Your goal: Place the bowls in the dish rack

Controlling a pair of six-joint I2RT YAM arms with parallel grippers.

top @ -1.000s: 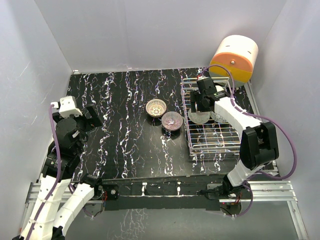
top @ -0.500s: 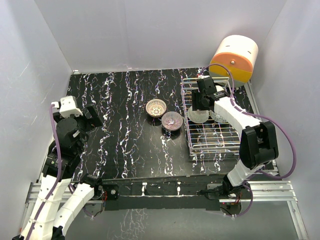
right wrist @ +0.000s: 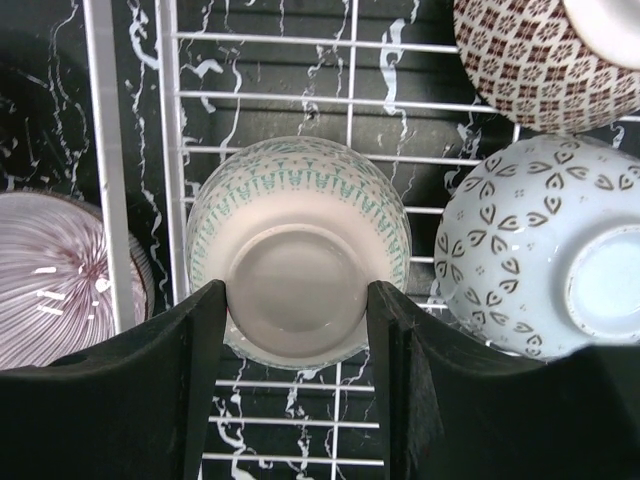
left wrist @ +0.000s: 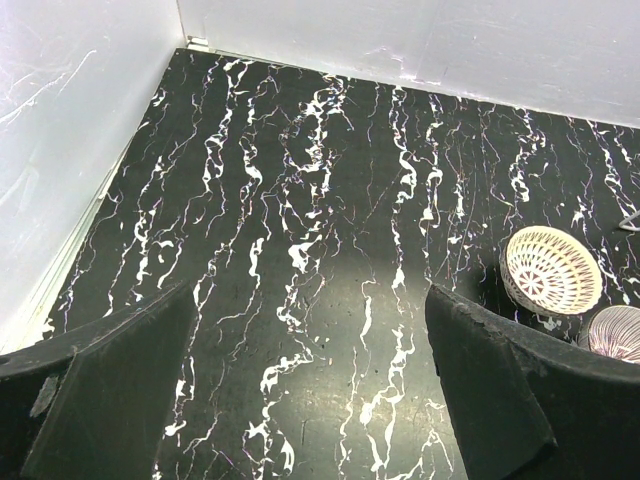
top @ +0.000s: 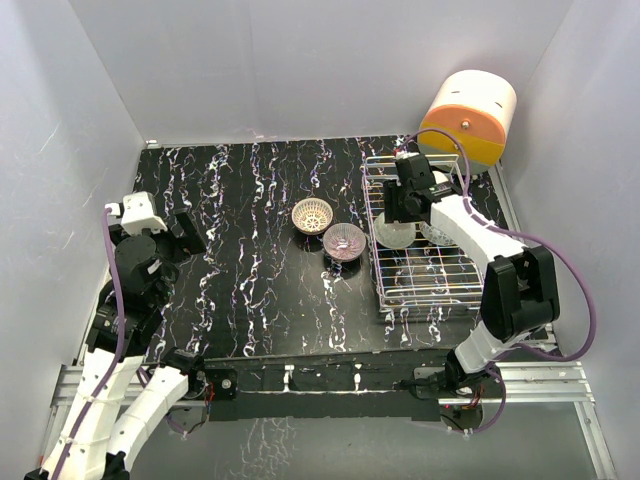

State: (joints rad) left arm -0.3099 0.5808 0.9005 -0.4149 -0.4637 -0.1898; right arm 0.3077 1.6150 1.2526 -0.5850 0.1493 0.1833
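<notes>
The dish rack (top: 428, 282) stands at the right of the black marbled table; its wires (right wrist: 166, 120) show in the right wrist view. My right gripper (top: 401, 211) (right wrist: 298, 292) is inside it, shut on the foot ring of an upside-down pale bowl with green pattern (right wrist: 300, 200) (top: 396, 236) that rests on the wires. Two more upside-down bowls lie beside it: a brown-patterned one (right wrist: 530, 55) and a pale blue one (right wrist: 520, 250). A white lattice bowl (top: 312, 214) (left wrist: 550, 272) and a purplish bowl (top: 344, 241) (right wrist: 50, 270) sit upright left of the rack. My left gripper (top: 186, 230) (left wrist: 310, 300) is open and empty at the far left.
An orange-and-cream cylinder (top: 468, 117) stands behind the rack at the back right. White walls close in the table on three sides. The near half of the rack holds no bowls.
My right gripper has stayed almost where it was over the green-patterned bowl. My left gripper has hardly moved. The bowls have not moved.
</notes>
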